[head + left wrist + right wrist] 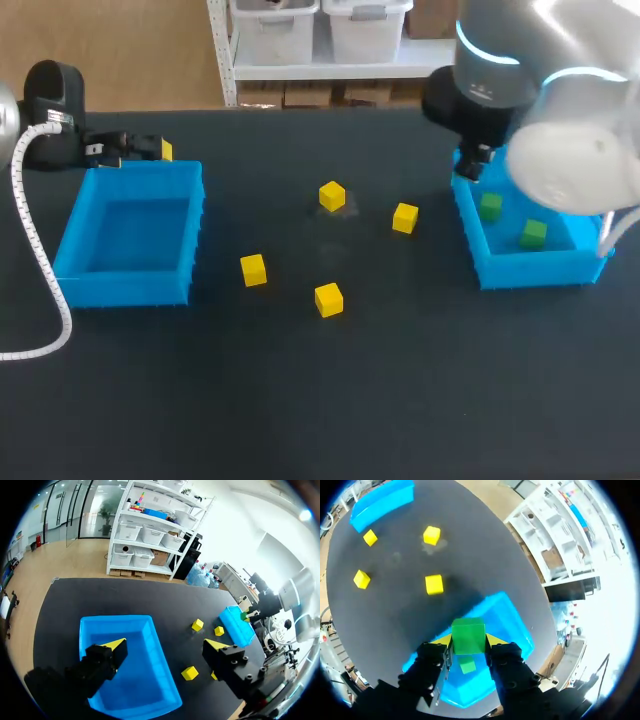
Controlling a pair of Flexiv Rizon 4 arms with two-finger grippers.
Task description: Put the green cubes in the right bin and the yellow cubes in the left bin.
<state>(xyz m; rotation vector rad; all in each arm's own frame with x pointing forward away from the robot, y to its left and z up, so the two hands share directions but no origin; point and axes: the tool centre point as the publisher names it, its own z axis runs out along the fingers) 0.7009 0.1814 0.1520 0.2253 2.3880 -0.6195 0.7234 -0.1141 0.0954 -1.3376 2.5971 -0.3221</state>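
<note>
While right tool (468, 641) hangs over bin (516, 616), green cube (468, 635) between fingertips (443, 640).

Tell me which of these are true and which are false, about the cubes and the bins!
1. Four yellow cubes lie on the table. True.
2. The left bin has a yellow cube in it. False: nothing lies in it.
3. The right arm's jaws are shut on a green cube. True.
4. The right bin is empty. False: a green cube already lies inside.
5. The left arm's jaws hold a cube. False: they are open with nothing between them, above the left bin.
</note>
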